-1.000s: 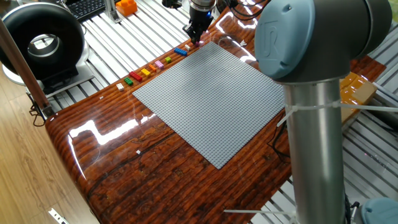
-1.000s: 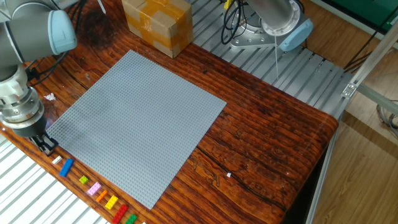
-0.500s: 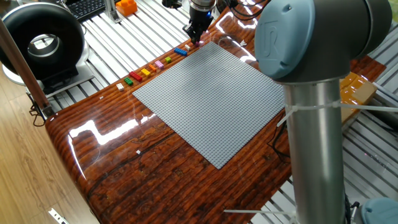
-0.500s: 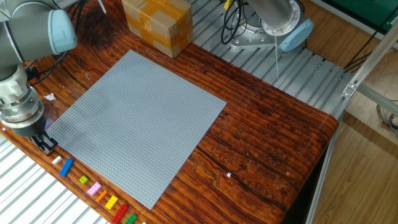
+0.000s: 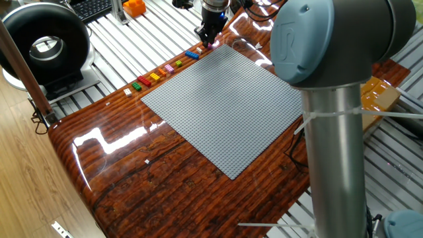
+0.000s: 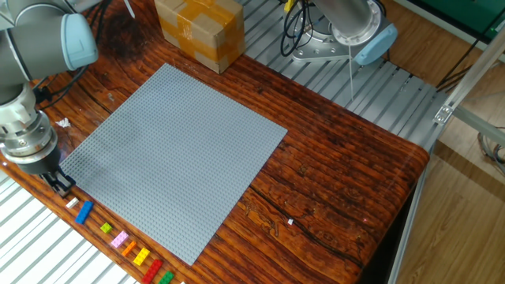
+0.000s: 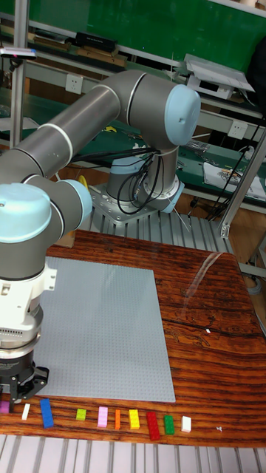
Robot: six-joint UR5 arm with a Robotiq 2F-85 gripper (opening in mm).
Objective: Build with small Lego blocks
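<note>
Lego blocks (image 7: 103, 417): ten counted; baseplate (image 7: 103, 331): one.

A robotics lab or workshop — aluminium-profile benches (image 5: 99, 26), metal framing (image 7: 18, 103) at left, a bundle of cables (image 7: 140, 185) at the arm's base, and a green board (image 7: 148, 22) along the top edge.
</note>
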